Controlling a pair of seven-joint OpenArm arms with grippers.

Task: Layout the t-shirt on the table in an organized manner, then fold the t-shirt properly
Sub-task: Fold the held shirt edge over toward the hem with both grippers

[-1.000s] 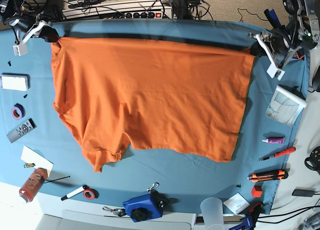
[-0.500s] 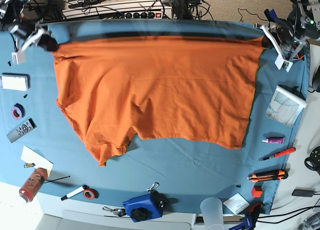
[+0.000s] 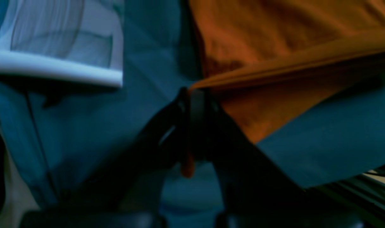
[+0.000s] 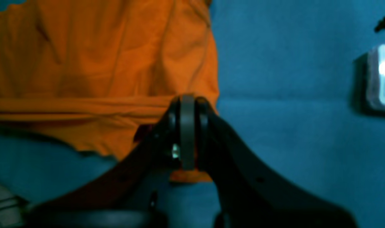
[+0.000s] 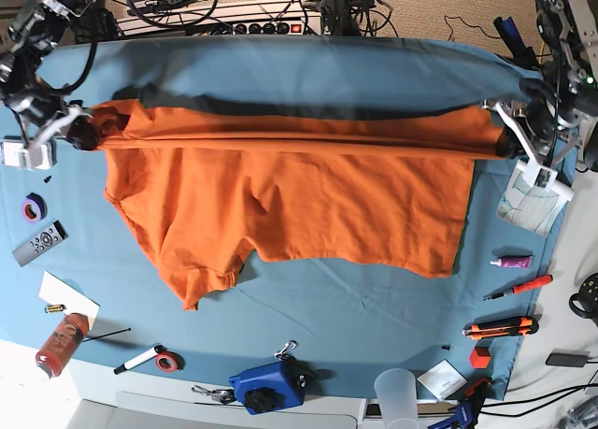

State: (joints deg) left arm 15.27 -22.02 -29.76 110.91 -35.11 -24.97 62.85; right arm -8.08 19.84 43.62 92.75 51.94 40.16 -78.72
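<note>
Shirt: the orange t-shirt [image 5: 290,200] is being held stretched wide across the far half of the surface [image 5: 355,307], its upper edge lifted into a taut fold and the rest draped down onto the blue cloth
Shirt shape: one sleeve is hanging toward the near edge on the base view's left, and a dark shadow band is being cast on the cloth behind the raised edge
Left hand: the left hand [image 3: 192,95] is being kept clamped tight on a corner of the shirt, with a bit of orange cloth poking out between the dark fingers [image 3: 167,126]; in the base view it is being seen at the right end of the shirt [image 5: 509,135]
Right hand: the right hand [image 4: 187,101] is likewise being pressed closed on the opposite corner, orange cloth being pinched between its fingers [image 4: 208,126]; in the base view it is at the left end [image 5: 79,130]
Nearby: a white-framed sheet [image 5: 534,197] is lying just beside the left hand, and a white box [image 4: 380,79] is lying on the cloth apart from the right hand
Near edge: a blue device [image 5: 269,385], a marker [image 5: 138,358] and a red bottle [image 5: 62,343] are lying clear of the shirt
</note>
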